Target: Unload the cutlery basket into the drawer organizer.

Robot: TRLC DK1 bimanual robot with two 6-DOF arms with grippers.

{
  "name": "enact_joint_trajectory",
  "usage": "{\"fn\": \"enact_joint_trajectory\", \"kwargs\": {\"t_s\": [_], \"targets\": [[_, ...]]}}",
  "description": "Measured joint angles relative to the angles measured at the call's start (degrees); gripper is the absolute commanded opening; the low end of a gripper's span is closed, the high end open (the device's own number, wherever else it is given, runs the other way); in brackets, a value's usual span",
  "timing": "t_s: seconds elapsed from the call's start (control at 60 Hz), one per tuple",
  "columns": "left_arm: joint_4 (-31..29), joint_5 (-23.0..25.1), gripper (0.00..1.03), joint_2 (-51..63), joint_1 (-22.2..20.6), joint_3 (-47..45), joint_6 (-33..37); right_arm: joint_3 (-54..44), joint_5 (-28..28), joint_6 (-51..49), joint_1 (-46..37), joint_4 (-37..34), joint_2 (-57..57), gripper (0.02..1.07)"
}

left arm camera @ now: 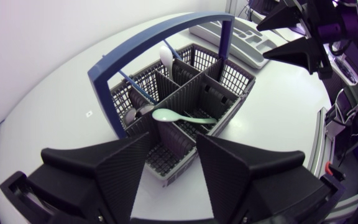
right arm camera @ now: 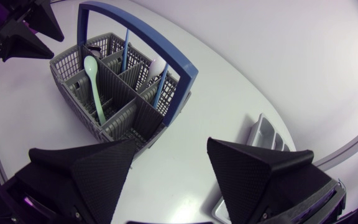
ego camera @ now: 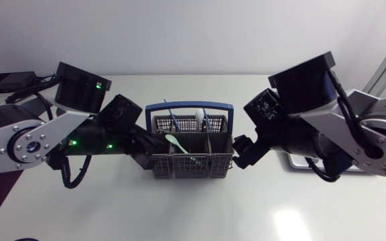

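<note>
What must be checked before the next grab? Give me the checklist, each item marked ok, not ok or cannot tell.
1. Left pincer open and empty: ok.
2. Right pincer open and empty: ok.
3. Cutlery basket upright on the table: ok.
4. Green spoon exposed for a grasp: ok, it lies flat across the dividers.
5. Blue handle clear of that spoon: ok, the spoon lies to one side of the arch.
6. Drawer organizer slots free to receive: cannot tell, only part of it shows.
</note>
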Motion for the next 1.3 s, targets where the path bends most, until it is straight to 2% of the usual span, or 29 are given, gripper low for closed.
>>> {"fn": "enact_joint_trajectory", "kwargs": {"t_s": [0.167, 0.367, 1.167, 1.3], "targets": [[-0.5, 1.3, 0.47, 5.1, -1.0, 3.3, -8.3, 0.0, 0.0, 0.0, 0.0, 0.2, 0.0, 0.85], [-0.7, 1.6, 0.47, 10.5, 0.4, 4.8, -12.7, 0.0, 0.0, 0.0, 0.0, 0.2, 0.0, 0.85], [5.6, 3.1, 0.46, 18.6, 0.8, 8.9, -17.7, -0.3, 0.0, 0.3, 0.0, 1.7, 0.0, 0.85], [6.2, 3.1, 0.38, 20.0, 0.7, 9.4, -17.8, -0.5, 0.0, 0.4, 0.0, 1.7, 0.0, 0.85]]}}
